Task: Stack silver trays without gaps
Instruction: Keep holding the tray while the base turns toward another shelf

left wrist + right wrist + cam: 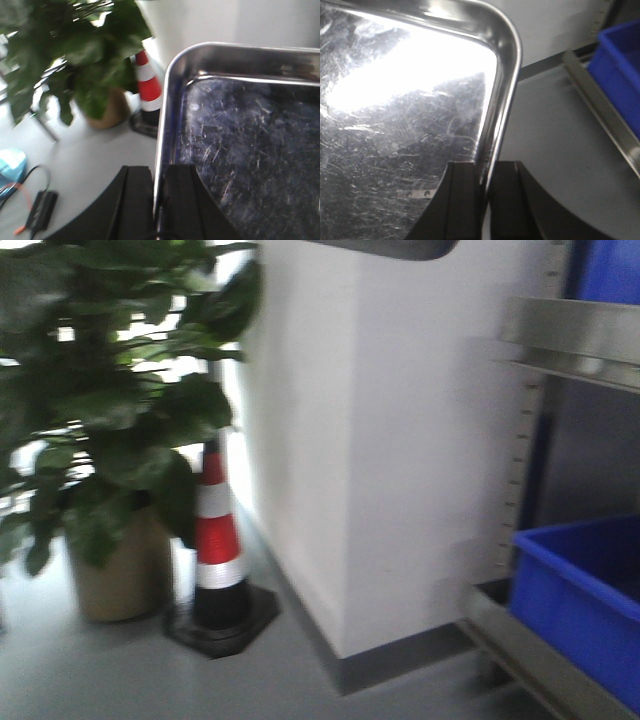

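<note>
The left gripper (158,175) is closed tight on the left rim of a tray (240,140), its 2 black fingers (134,200) pinching the edge. The right gripper (485,172) is likewise clamped on a tray's right rim near a rounded corner. Both hold the same tray. The tray hangs above the grey floor (555,130). Far left stand a plant (100,390) and a cone (218,540), with a white pillar (400,440) just right of them. A blue bin (580,590) sits on the shelf (570,340) at right.
</note>
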